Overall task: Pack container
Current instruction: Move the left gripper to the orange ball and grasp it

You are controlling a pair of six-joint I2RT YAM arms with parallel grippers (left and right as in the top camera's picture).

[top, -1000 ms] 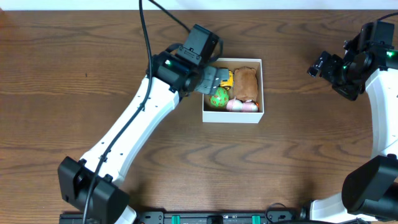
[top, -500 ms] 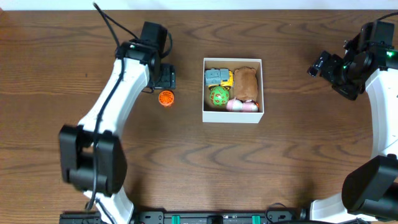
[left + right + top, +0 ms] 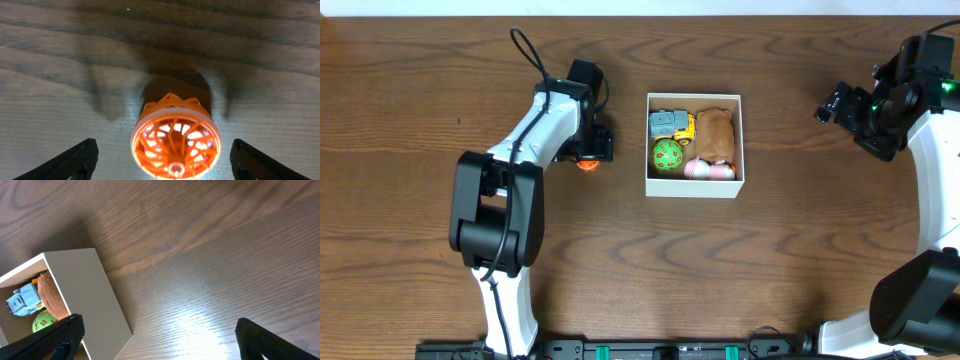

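The container is a white-walled square box at the table's middle. It holds a grey and yellow toy truck, a green ball, a brown plush and pink pieces. An orange lattice ball lies on the table left of the box. My left gripper hangs over it, open, with the ball between its two fingers, not touching. My right gripper is open and empty, far right of the box; its wrist view shows the container's wall.
The wooden table runs all around the box. The left arm's base stands at the front left, the right arm's at the front right.
My left gripper has left the box, where it was over the toy truck, and swung left, then come down over the orange ball. The right arm has not moved.
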